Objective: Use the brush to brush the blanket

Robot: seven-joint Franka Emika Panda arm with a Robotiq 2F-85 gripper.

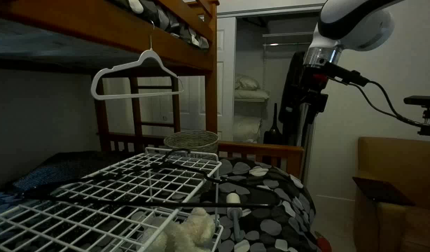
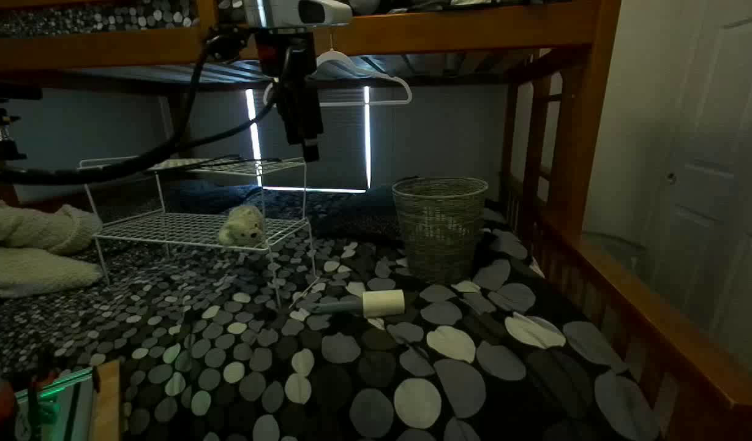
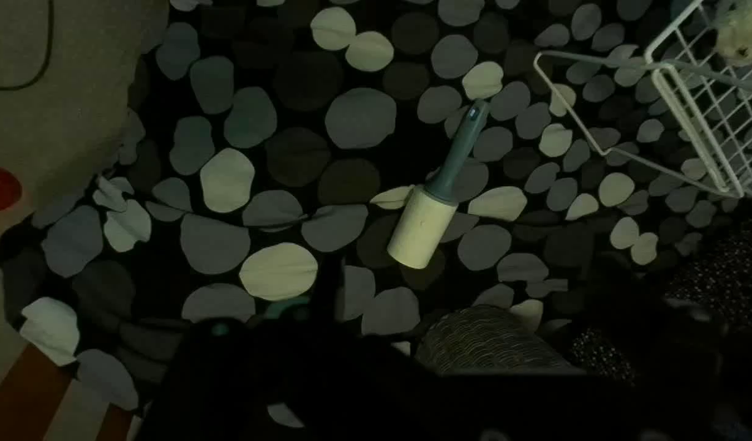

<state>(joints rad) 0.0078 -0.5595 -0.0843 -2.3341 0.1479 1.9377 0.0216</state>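
Tool [image 2: 311, 153] hangs in mid-air; it is wide open. Below, in an exterior view, spreads the dotted blanket [image 2: 342, 349], a lint roller [image 2: 383, 303] lying on it, handle [image 2: 342, 307] toward nine o'clock. From the roller, a wire rack [image 2: 168, 228] bearing a teddy [image 2: 244, 226] stands at ten, a basket [image 2: 440, 245] at one.

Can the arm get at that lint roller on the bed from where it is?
Probably yes, from above: in the wrist view nothing covers the lint roller on the blanket. The wire shelf and wicker basket stand nearby but not over it, so the jaws should have room to descend.
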